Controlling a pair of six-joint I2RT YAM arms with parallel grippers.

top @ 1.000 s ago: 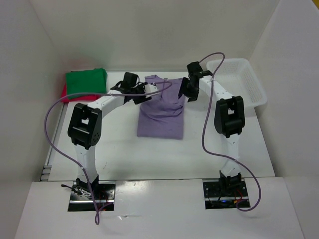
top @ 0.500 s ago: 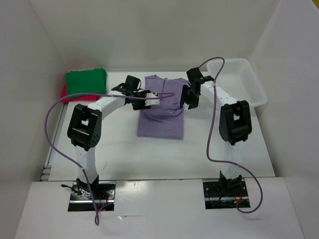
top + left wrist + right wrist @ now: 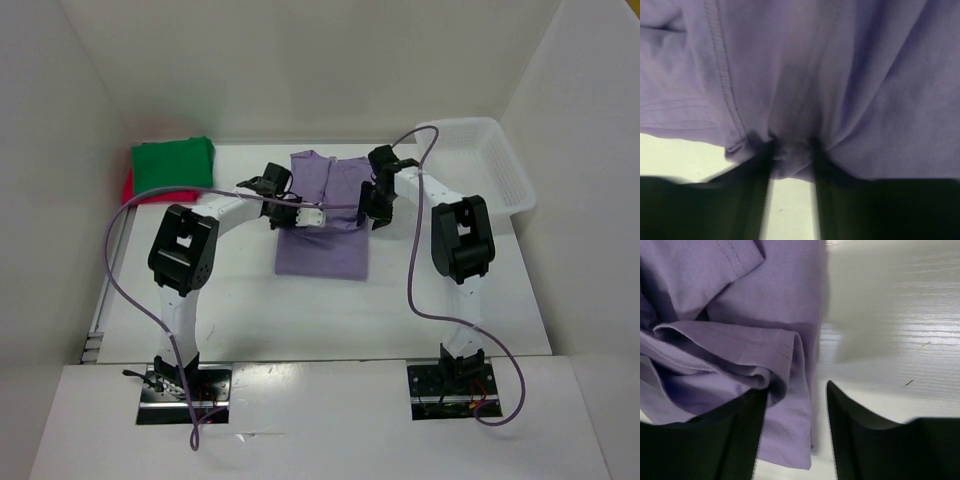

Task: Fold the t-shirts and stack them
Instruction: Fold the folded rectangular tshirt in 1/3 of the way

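Now left gripper point(image 3: 792, 151) closing on lavender shirt point(image 3: 322, 250), right gripper point(image 3: 796, 401) apart, white basket point(image 3: 522, 195) nearby.

The lavender shirt point(image 3: 322, 240) is soft, matt knit cloth with stitched hems. The green shirt point(image 3: 173, 163) and red shirt point(image 3: 128, 186) look equally matt. The basket point(image 3: 510, 185) is white plastic lattice; the bench point(image 3: 250, 300) is smooth and faintly glossy.
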